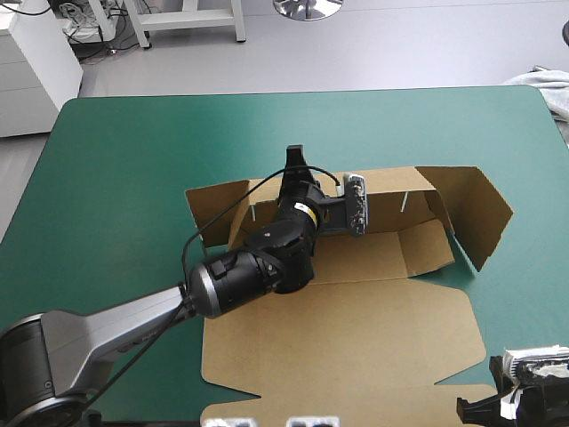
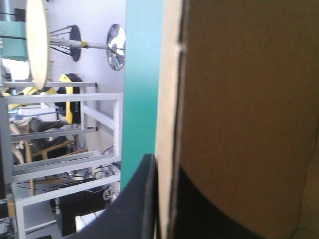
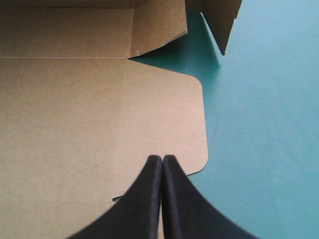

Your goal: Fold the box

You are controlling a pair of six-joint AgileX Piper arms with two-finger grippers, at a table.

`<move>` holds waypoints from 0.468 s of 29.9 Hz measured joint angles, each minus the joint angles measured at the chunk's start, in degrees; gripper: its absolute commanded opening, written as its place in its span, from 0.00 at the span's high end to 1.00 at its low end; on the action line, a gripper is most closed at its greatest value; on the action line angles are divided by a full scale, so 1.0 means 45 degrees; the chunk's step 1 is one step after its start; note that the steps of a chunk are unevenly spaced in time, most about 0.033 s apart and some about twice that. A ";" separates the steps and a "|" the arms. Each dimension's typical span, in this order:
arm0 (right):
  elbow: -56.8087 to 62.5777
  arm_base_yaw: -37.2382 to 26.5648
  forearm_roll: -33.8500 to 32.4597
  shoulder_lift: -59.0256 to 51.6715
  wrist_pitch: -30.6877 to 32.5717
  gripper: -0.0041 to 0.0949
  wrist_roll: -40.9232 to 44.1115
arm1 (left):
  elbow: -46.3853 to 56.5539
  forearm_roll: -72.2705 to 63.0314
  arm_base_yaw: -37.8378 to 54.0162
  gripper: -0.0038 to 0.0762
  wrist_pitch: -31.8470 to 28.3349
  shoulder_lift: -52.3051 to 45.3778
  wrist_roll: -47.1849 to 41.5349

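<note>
Your box (image 1: 356, 329) sits in the middle of the teal-green worktop (image 1: 116, 151), partly raised. Its broad lid (image 1: 373, 347) lies flat toward the near edge, and the floor panel (image 1: 400, 253) lies just beyond it. The long far wall (image 1: 391, 191) stands up along the far side. A side flap is lifted at each end: the right flap (image 1: 484, 213) splays outward over the cover, and the smaller left flap (image 1: 218, 209) stands near the arm. The left arm (image 1: 116, 329) comes in from the near left corner and crosses the lid's left part to reach the far wall. There the left jaws are clenched on the wall's top edge, left of its middle. In the left wrist view you can see one black finger (image 2: 139, 209) on the outer face, the side toward the cover. The other finger (image 2: 209, 209) shows dark against the inner face, with the board's edge pinched between them. The right jaws are down at the near right corner of the worktop, well apart from the left ones. Their fingers (image 3: 149, 199) are pressed together into one point and grasp nothing. The tip sits over the lid just inside its rounded corner; it does not touch the board. A pale cloth (image 1: 544, 87) lies at the far right corner of the worktop.
</note>
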 measured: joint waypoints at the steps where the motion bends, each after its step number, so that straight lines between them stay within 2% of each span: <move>1: -0.0017 0.0000 0.0000 0.0122 0.0000 0.98 0.0114 | 0.0260 0.0633 -0.0166 0.97 -0.0013 0.0000 -0.0531; 6: -0.0589 0.0000 0.0104 0.1015 -0.0235 0.98 0.0523 | 0.0794 0.1931 -0.0591 0.97 -0.0157 0.0000 -0.2180; 14: -0.3408 0.0000 0.0493 0.4245 -0.1678 0.98 0.0587 | 0.1259 0.2562 -0.0656 0.97 -0.0295 0.0000 -0.2594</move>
